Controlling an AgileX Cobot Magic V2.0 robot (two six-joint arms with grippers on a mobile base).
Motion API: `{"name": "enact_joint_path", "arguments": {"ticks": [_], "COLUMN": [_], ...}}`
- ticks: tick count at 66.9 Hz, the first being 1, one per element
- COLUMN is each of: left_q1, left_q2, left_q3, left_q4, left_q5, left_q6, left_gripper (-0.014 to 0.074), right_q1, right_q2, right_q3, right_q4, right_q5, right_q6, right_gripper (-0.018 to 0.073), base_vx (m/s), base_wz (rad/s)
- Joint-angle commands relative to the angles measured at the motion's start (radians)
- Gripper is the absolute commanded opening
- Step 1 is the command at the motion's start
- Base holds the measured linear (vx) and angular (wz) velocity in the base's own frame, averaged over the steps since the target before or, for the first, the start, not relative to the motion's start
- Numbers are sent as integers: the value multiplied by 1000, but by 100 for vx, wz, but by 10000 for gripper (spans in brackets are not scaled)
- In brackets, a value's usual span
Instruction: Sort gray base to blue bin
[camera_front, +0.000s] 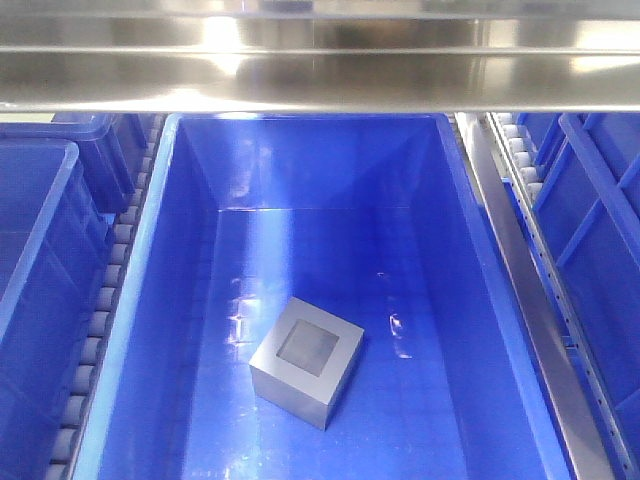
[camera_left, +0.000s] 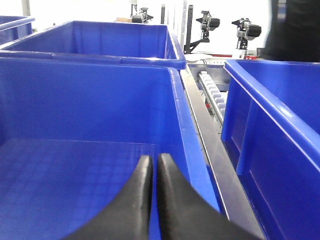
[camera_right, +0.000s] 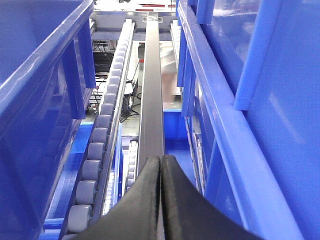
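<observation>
The gray base (camera_front: 307, 361) lies on the floor of the blue bin (camera_front: 175, 260), its square recessed opening facing up, in the front-facing view. Neither gripper shows in that view. In the left wrist view my left gripper (camera_left: 154, 161) is shut with nothing in it, its black fingertips over the floor of a blue crate (camera_left: 90, 105). In the right wrist view my right gripper (camera_right: 161, 160) is shut and empty, hanging over a dark metal rail (camera_right: 151, 95) between crates. The base is out of both wrist views.
Other blue crates stand left (camera_front: 40, 230) and right (camera_front: 600, 220) of the bin. Roller tracks (camera_front: 110, 280) and a metal rail (camera_front: 520, 290) run between them. A shiny metal shelf beam (camera_front: 320, 60) crosses above the bin. Grey rollers (camera_right: 95, 150) line the gap beside the right gripper.
</observation>
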Motion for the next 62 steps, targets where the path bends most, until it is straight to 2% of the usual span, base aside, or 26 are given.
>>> {"name": "enact_joint_path", "arguments": {"ticks": [1, 62], "left_q1": [1, 1], "left_q2": [-17, -17], "left_q3": [-12, -12], "left_q4": [1, 1], "left_q5": [-78, -78], "left_q6": [-7, -7], "left_gripper": [-7, -7], "right_q1": [-1, -1], "right_q2": [-7, -7], "right_q3": [6, 6], "right_q4": [-9, -9], "right_q5": [-87, -87], "right_q6": [-12, -12], "right_gripper": [-5, -5], "base_vx": [0, 0], "base_wz": [0, 0]}}
